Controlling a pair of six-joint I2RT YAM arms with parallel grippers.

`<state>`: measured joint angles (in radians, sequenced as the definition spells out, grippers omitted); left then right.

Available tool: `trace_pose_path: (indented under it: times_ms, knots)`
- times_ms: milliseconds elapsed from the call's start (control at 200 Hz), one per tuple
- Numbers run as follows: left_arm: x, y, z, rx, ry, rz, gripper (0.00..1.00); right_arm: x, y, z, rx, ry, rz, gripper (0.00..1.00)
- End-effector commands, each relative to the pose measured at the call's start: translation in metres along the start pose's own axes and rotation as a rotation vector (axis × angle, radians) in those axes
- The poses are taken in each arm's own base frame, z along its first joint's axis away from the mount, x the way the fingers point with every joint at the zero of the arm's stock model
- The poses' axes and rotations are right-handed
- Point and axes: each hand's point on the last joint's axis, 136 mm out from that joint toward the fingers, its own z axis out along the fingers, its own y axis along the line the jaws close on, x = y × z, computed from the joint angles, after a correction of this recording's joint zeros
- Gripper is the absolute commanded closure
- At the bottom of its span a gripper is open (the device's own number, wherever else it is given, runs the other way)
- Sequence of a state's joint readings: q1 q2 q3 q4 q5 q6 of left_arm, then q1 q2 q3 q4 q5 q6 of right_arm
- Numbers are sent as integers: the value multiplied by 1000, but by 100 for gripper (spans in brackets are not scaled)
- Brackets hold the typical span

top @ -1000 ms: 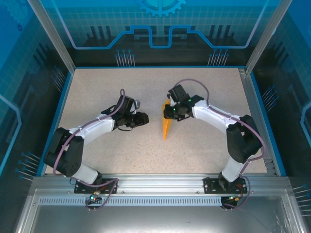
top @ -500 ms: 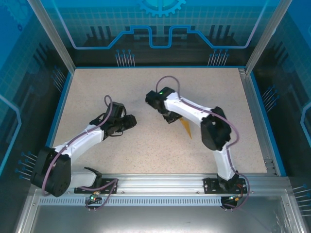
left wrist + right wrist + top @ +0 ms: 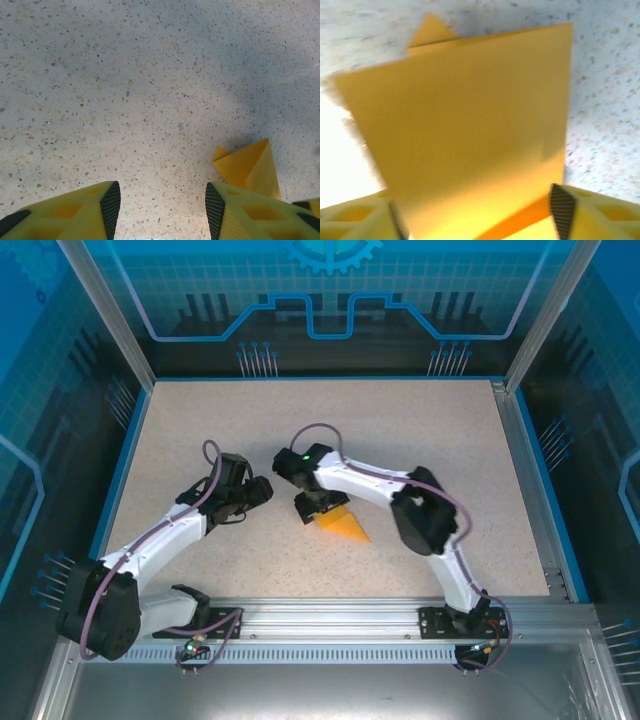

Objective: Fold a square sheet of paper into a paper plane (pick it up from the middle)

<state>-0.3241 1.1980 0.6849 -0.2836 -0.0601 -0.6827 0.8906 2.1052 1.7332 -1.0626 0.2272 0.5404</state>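
My right gripper (image 3: 477, 210) stands with its jaws wide apart, the paper plane (image 3: 470, 125) lying loose between them. The plane sits just right of my left gripper (image 3: 163, 200), which is half open and empty. Best to lift straight up, so no finger snags a fold. Beyond lie the speckled table (image 3: 125, 75) and blue-panelled walls (image 3: 330, 290).

The table (image 3: 440, 440) has a pale beige top with dark speckles. A blue rim borders its left, far and right sides, and a metal rail (image 3: 320, 612) runs along the near edge. The orange-yellow paper plane (image 3: 347, 525) sits on it near the middle, pointed end toward the near right.
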Motion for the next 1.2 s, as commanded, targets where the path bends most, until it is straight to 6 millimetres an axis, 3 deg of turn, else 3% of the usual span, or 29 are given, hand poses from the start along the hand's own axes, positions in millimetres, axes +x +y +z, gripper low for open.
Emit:
trace_pose_path:
  times_ms: [0,65,105,245,290,445,660,890,935,965,1195]
  knots:
    - [-2,1,-3,6,-1,-24,49,-27,24,-66,-400,-215,38,18]
    - [0,-6,-2,39,16,-18,48,-17,18,-79,-518,-250,56,19]
    - [2,-11,-1,63,35,-15,48,-12,5,-80,-528,-267,83,24]
    - [15,-34,3,178,127,-2,47,14,-29,-49,-626,-225,192,65]
    - [20,-41,5,211,161,-7,47,21,-34,-41,-666,-222,216,70]
    - [38,-57,13,281,257,-25,46,36,-42,-14,-708,-190,258,77]
    - [58,-71,25,283,340,-7,46,32,-30,7,-771,-137,244,80]
    - [66,-74,34,277,386,-23,45,32,-45,41,-691,-115,325,81]
    - [67,-75,35,279,395,-26,44,28,-49,44,-697,-129,368,81]
    - [68,-76,35,281,402,-28,44,38,-51,54,-702,-104,406,81]
    - [72,-78,44,284,432,-52,40,50,-55,81,-778,-88,754,80]
